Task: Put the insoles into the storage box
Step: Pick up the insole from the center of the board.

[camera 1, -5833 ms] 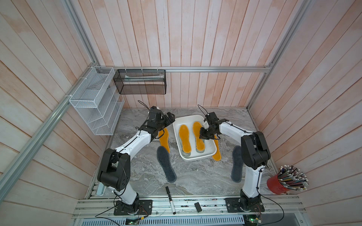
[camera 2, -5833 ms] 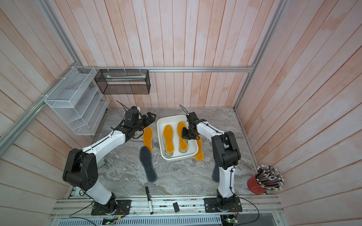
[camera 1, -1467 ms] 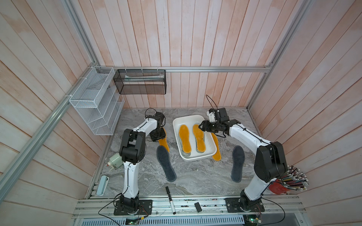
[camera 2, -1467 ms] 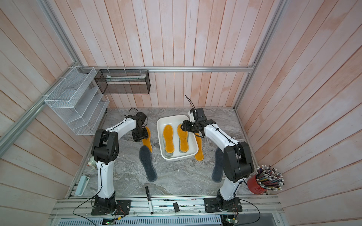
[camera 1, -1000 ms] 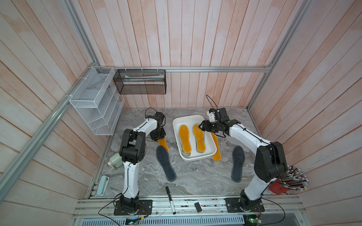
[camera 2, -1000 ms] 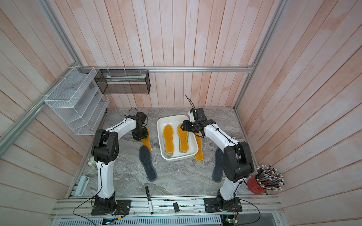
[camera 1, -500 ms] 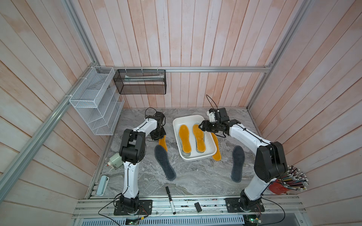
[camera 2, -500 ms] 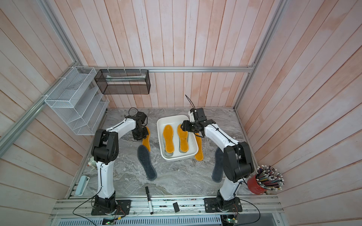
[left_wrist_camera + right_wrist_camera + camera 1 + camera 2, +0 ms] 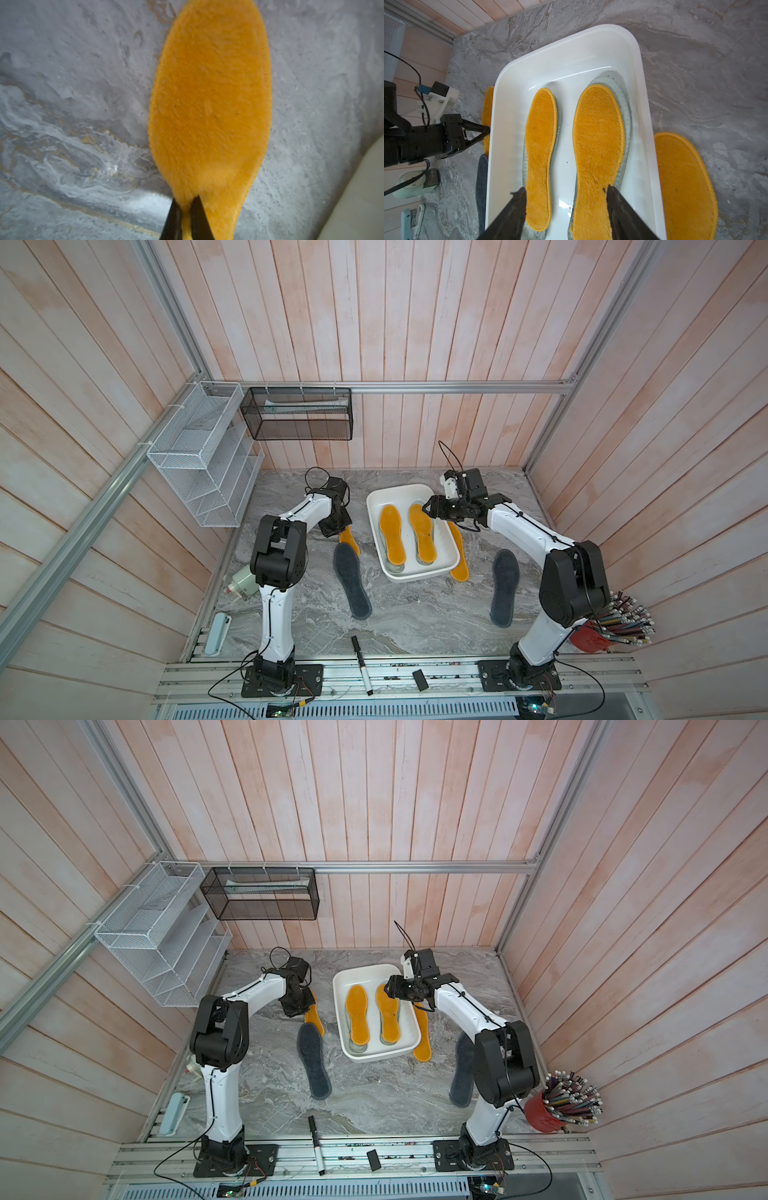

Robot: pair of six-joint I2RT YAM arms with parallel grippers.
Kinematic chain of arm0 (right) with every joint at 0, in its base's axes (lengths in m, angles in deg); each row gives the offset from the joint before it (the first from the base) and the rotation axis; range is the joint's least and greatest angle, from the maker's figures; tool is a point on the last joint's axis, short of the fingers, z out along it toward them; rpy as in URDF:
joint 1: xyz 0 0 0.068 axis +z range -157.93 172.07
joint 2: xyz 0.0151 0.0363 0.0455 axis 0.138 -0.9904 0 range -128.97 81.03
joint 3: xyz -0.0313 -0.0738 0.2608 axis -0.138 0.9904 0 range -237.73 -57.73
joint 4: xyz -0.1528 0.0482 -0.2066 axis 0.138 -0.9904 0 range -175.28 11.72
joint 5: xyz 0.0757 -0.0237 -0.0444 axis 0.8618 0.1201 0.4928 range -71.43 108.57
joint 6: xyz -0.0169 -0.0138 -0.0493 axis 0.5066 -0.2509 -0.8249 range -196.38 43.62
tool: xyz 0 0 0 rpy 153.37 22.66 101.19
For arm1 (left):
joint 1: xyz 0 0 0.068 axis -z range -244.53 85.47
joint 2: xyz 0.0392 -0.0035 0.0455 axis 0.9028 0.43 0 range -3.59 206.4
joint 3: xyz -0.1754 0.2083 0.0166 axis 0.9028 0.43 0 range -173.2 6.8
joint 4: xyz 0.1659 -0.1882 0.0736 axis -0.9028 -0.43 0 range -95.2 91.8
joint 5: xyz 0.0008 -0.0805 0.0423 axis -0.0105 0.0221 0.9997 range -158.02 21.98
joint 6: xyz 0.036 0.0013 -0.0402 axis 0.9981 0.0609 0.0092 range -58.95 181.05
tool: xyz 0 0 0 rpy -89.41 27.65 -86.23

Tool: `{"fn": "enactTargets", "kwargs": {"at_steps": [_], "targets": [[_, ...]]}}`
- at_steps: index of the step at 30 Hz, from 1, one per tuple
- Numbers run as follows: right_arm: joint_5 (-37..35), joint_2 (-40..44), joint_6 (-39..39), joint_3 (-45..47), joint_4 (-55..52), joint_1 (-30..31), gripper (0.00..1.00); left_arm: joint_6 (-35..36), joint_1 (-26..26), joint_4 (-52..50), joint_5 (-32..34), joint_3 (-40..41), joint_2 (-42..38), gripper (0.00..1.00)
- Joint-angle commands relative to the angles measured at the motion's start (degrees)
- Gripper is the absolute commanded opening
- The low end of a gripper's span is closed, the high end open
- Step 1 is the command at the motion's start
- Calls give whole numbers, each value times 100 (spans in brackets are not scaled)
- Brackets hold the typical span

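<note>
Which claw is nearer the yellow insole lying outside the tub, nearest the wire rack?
Left. The left gripper is shut on that yellow insole; the right gripper hangs open over the white tub beside it.

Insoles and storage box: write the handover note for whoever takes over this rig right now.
Left tool: shut on the side edge of the gripped yellow insole, which is beside the storage box on the left arm's side.
Right tool: open and empty, above the box.
Done: two boxed yellow insoles lie in the box, each on top of a pale insole.
Left: the gripped one, the loose yellow insole on the right arm's side, and two dark grey insoles on the table, one on each side.
</note>
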Motion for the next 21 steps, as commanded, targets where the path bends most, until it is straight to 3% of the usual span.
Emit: {"fn": "enactTargets", "kwargs": {"at_steps": [1,4,13,21], "targets": [[3,136,-87,36,-7,-23,63,80,-41,343,281,82,-301,4],[-1,167,-87,67,-7,-32,62,185,-42,445,471,86,-435,0],[-12,228,-62,138,30,-41,63,372,-42,875,855,257,-926,0],[-57,258,-13,168,25,-45,63,346,-41,1789,1321,1001,-1659,0]]}}
